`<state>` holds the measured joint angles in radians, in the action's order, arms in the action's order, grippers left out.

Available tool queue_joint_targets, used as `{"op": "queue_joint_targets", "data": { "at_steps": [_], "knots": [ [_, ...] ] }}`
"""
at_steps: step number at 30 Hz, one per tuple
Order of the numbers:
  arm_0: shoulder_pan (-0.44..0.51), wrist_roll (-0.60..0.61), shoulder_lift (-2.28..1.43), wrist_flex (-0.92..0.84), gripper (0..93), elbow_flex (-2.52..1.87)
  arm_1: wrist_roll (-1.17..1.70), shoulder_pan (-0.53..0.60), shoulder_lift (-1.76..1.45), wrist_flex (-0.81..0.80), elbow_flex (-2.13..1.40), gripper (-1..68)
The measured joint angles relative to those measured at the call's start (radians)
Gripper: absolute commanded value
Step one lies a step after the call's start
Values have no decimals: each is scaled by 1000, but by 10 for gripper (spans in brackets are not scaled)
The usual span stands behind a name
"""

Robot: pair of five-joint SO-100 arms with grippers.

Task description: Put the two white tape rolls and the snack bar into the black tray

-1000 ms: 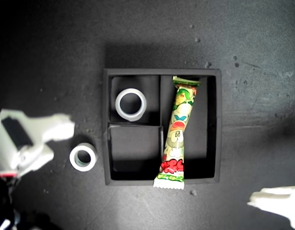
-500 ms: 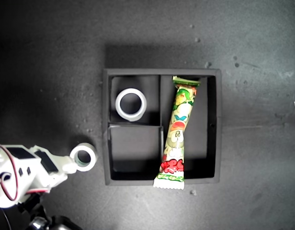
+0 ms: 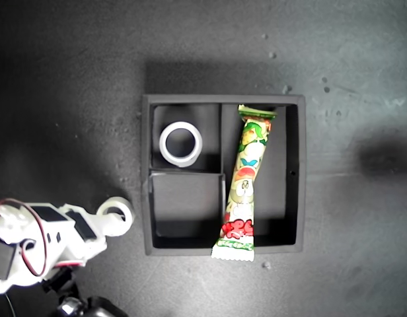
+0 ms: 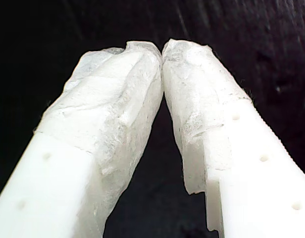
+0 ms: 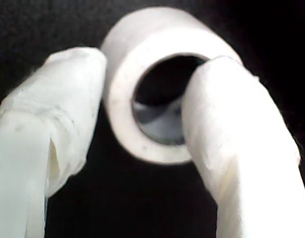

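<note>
1. One white tape roll [image 3: 117, 212] lies on the dark table [image 3: 65, 86], just outside the black tray [image 3: 222, 174], near the tray's lower corner on the exterior view's left.
2. My second gripper [image 3: 113, 216] is at this roll. In the second wrist view the roll [image 5: 157, 99] sits right at the tips. One finger [image 5: 227, 144] reaches over the rim into the hole. The other finger [image 5: 58, 114] is beside the roll's outer wall.
3. The jaws are a little apart, with one side of the ring between them. I cannot tell if they press it tight yet. The roll looks flat on the table.
4. The other white tape roll [image 3: 180, 144] is inside the tray. It lies flat in the small upper box on the exterior view's left.
5. The small box below it has nothing in it.
6. The snack bar [image 3: 244, 185] is in the long box on the exterior view's right. It lies a bit slanted. Its lower crimped end sticks out over the tray's bottom wall.
7. My first gripper [image 4: 162, 49] does not show in the exterior view. In the first wrist view its two white padded tips touch each other, and nothing is between them. Only dark table shows behind them.
8. The second arm's white body [image 3: 38, 244] with red wires fills the exterior view's bottom left corner.
</note>
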<state>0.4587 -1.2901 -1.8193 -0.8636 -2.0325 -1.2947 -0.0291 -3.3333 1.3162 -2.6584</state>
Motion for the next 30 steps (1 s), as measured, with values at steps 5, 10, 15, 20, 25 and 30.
{"op": "queue_joint_targets", "data": {
  "at_steps": [5, 10, 15, 20, 25, 30],
  "knots": [
    [8, -15, 20, 3, 129, 0, -2, 5, -8, -28, -37, -6],
    [14, -37, 46, 8, 129, 0, -2, 23, -8, -44, -52, -6],
    [18, -46, 57, 25, 130, -14, -2, 23, -8, -52, -63, -6],
    [25, -55, 61, 34, 130, -29, -2, 37, -8, -57, -71, -6],
    [18, -60, 77, 38, 132, -35, -2, 38, -8, -61, -78, -6],
    [18, -63, 161, 52, 119, -31, -2, 40, -9, -81, -106, -6]
  ]
}}
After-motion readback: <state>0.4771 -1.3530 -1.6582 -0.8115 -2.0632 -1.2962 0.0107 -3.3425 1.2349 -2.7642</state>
